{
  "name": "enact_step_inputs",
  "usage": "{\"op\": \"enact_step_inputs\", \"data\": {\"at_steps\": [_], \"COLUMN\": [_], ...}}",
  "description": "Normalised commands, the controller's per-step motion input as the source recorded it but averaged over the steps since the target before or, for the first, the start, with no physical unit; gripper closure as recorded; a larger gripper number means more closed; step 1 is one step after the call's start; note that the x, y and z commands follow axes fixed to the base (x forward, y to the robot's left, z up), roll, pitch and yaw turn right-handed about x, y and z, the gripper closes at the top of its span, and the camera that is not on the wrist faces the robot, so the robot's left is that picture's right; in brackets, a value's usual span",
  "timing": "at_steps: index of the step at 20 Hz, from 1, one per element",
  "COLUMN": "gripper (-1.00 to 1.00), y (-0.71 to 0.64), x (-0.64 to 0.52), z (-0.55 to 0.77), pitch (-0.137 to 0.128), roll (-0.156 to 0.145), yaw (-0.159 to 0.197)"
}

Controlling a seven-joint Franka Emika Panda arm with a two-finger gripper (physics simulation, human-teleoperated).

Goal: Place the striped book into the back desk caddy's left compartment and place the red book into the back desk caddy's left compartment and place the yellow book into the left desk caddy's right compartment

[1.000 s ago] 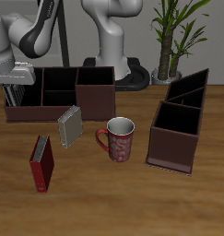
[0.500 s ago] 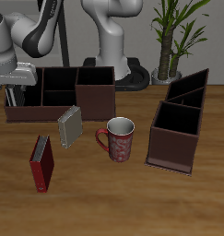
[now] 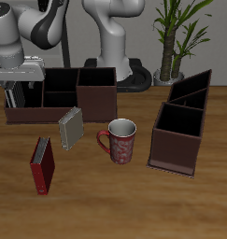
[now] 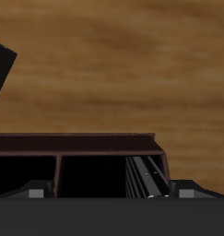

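- While the gripper (image 3: 14,91) hangs over the back desk caddy (image 3: 61,94), its two fingertips (image 4: 35,193) stand wide apart and grip nothing.
- Gripper position, exterior view: above the 9 o'clock end of the back desk caddy, with the fingers pointing down at the end compartment.
- Striped book (image 4: 146,175): the wrist view shows it upright inside the back desk caddy, in the compartment below the gripper and close to that compartment's outer wall. It lies between the lines of the two fingertips. Neither fingertip can be seen touching it.
- Divider (image 4: 58,175): separates the compartment holding the striped book from the next one, which appears dark.
- Red book (image 3: 42,166): stands on the table (image 3: 115,205) at about 8 o'clock from the mug (image 3: 120,140), towards the table's front edge and well apart from both caddies.
- Yellow book (image 3: 71,128): stands on the table at about 10 o'clock from the mug, just in front of the back desk caddy. It is farther back than the red book.
- Left desk caddy (image 3: 180,131): sits at about 3 o'clock from the mug, set at an angle, and its compartments appear dark.
- Potted plant (image 3: 176,37): stands at about 12 o'clock from the left desk caddy, behind it.
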Motion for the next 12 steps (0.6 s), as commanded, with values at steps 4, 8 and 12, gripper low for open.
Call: {"op": "enact_step_inputs", "data": {"at_steps": [4, 8, 12], "gripper": [-1.0, -1.0, -1.0], "y": [0.45, 0.72, 0.45], "x": [0.25, 0.32, 0.16], "z": [0.4, 0.5, 0.31], "pitch": [-0.087, -0.103, -0.093], "roll": [-0.019, -0.019, -0.035], "yaw": [0.039, 0.057, 0.089]}}
